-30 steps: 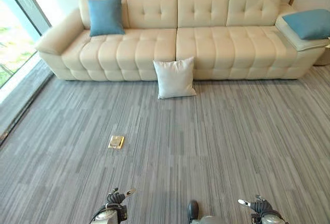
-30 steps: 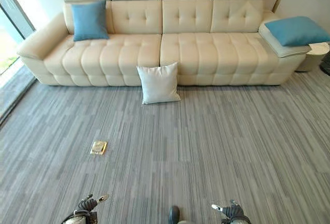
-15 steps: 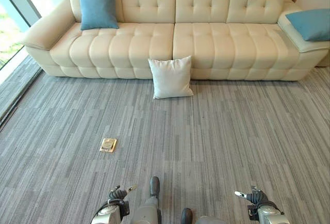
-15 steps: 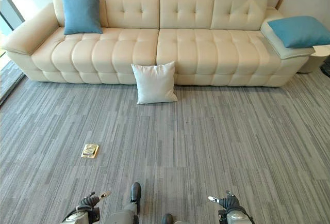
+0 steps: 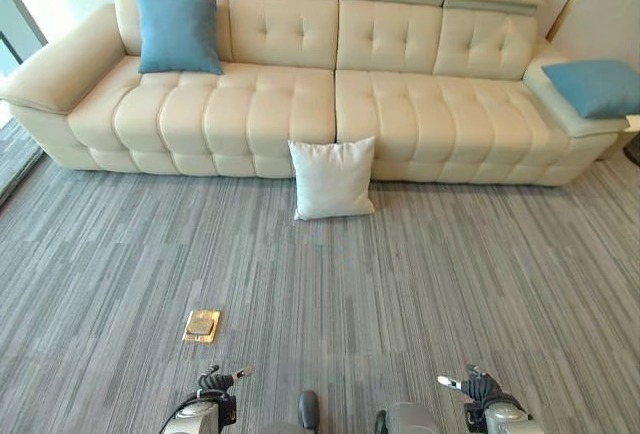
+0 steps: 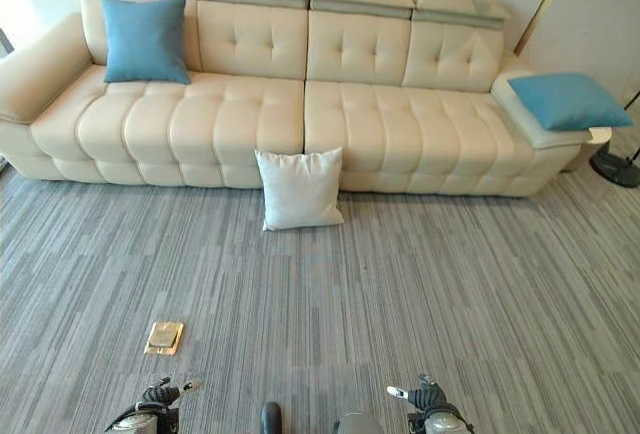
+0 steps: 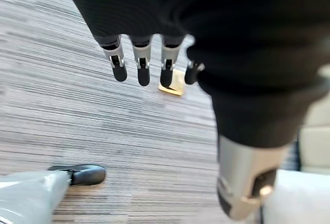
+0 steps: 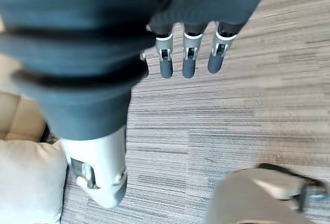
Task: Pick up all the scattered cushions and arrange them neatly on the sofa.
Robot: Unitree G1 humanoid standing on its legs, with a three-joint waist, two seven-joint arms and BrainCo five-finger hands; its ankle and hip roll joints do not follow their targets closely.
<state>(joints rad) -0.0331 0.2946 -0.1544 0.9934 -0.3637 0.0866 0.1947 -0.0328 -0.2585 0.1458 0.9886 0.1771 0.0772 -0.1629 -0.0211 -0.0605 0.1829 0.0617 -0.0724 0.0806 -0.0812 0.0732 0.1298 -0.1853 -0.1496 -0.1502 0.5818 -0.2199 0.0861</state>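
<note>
A white cushion is leaning on the sofa. Both hands, left and right, are hanging open, probably holding nothing.

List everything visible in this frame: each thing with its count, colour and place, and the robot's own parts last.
sofa: one, cream, along the far wall.
blue cushions: two; one upright against the sofa's left backrest, one flat on the sofa's right end.
white cushion: one, on the carpet, leaning against the sofa front.
floor socket plate: one, brass, in the carpet.
carpet: grey, striped.
left hand: fingers straight, empty.
right hand: fingers straight, empty.
</note>
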